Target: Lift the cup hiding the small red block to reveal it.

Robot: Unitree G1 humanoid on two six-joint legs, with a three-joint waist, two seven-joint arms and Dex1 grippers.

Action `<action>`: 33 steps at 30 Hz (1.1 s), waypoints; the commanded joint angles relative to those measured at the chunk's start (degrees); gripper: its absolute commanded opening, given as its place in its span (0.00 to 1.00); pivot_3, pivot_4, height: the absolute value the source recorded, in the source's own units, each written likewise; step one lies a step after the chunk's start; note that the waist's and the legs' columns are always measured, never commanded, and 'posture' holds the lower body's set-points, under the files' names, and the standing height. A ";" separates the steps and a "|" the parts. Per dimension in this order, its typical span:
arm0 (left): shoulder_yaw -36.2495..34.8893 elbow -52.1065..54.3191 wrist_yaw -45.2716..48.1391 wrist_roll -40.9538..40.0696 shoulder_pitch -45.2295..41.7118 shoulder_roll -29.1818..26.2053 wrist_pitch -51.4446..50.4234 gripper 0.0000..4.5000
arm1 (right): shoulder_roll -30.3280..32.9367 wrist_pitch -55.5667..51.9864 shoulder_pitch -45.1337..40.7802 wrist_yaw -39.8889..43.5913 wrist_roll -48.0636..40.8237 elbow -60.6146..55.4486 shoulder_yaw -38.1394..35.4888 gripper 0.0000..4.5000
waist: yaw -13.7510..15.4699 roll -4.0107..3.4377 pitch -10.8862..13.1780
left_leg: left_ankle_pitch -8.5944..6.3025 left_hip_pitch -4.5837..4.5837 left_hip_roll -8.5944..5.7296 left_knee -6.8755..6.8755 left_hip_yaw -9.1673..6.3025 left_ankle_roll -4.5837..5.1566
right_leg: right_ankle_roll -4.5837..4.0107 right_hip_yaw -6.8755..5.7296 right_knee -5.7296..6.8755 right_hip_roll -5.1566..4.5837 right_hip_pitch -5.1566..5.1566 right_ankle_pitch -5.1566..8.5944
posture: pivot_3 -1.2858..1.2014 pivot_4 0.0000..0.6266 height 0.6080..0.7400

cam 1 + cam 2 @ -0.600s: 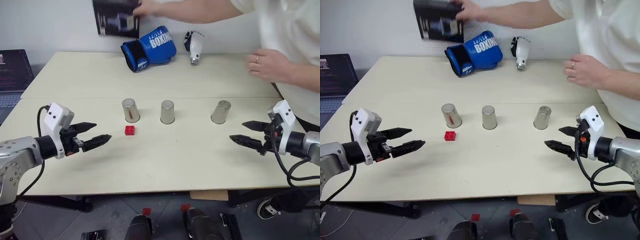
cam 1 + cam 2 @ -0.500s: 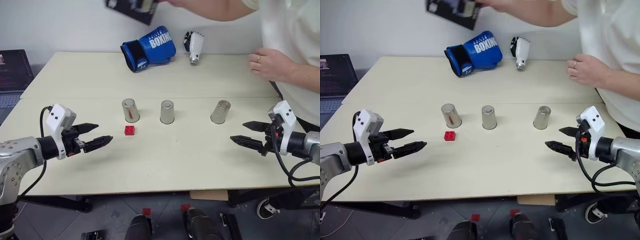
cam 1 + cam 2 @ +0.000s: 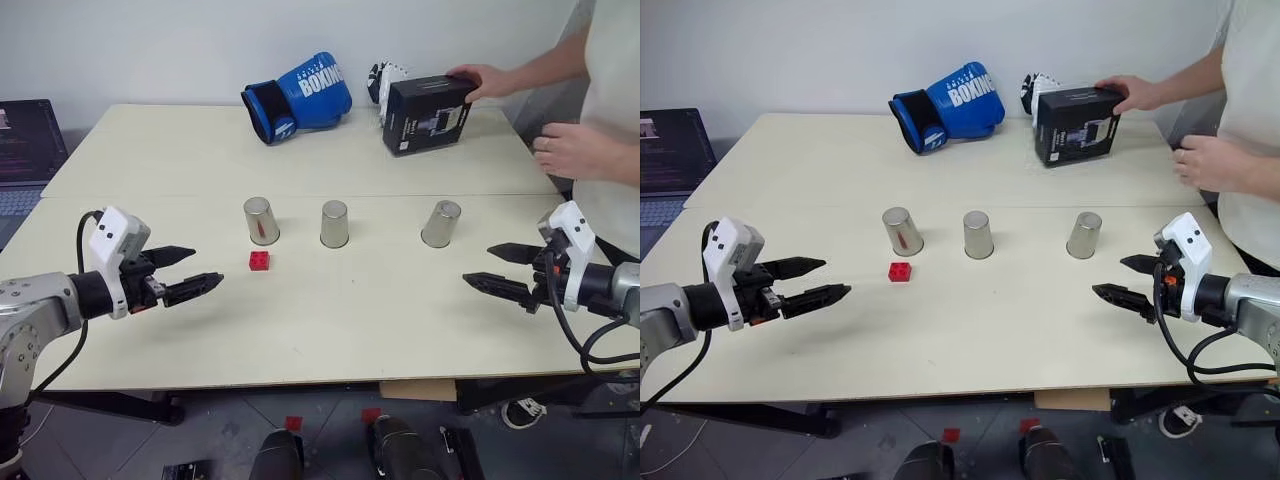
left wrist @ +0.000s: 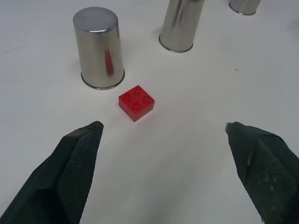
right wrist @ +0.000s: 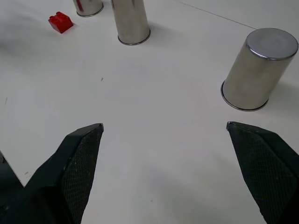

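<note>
Nearest the viewer, the left gripper [image 3: 185, 272] and the right gripper [image 3: 505, 270] hover low over the near half of the pale table [image 3: 350, 330], one at each side, fingers spread wide and holding nothing. Just beyond the left gripper, the small red block [image 3: 259, 260] lies uncovered on the tabletop, close in front of the left cup [image 3: 261, 220] but apart from it. Three steel cups stand upside down in a row across the table's middle: the left cup, the middle cup [image 3: 334, 223] and the right cup [image 3: 440, 223], well apart from one another. Toward the far edge lie a blue boxing glove [image 3: 297, 95] and a black box [image 3: 426, 113], on which a person's hand [image 3: 482, 80] rests; a second hand [image 3: 566, 151] is held above the table's right edge.
</note>
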State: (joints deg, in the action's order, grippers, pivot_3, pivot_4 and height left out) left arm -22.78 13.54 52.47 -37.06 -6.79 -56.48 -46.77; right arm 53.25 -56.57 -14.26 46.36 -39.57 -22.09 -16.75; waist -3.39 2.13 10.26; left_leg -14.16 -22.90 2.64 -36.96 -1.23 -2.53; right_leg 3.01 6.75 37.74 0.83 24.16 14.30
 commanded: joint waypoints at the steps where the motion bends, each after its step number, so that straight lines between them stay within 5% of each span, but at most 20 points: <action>1: -2.51 0.37 0.68 0.42 -0.03 -1.72 1.21 0.99 | 0.79 1.47 -1.16 1.14 -0.39 -0.11 0.06 1.00 | 0.00 0.00 0.00 | 0.00 0.00 0.00 0.00 0.00 0.00 | 0.00 0.00 0.00 0.00 0.00 0.00 | 0.52 0.24 1.00; 33: -4.67 0.04 2.89 1.21 3.22 -3.12 2.50 0.99 | 1.83 2.81 -1.75 2.39 0.46 1.52 1.50 1.00 | 0.02 0.00 0.00 | 0.00 0.02 0.00 -0.02 0.02 0.00 | 0.00 0.01 0.04 0.00 0.00 0.00 | 0.52 0.24 1.00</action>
State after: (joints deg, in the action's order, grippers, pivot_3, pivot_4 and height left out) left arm -25.21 12.80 54.67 -35.88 -3.51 -58.61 -45.54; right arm 54.01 -55.25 -15.01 48.41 -39.32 -19.97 -14.48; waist -3.38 2.13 10.26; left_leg -14.16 -22.88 2.65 -36.98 -1.22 -2.53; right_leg 3.01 6.75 37.78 0.82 24.15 14.30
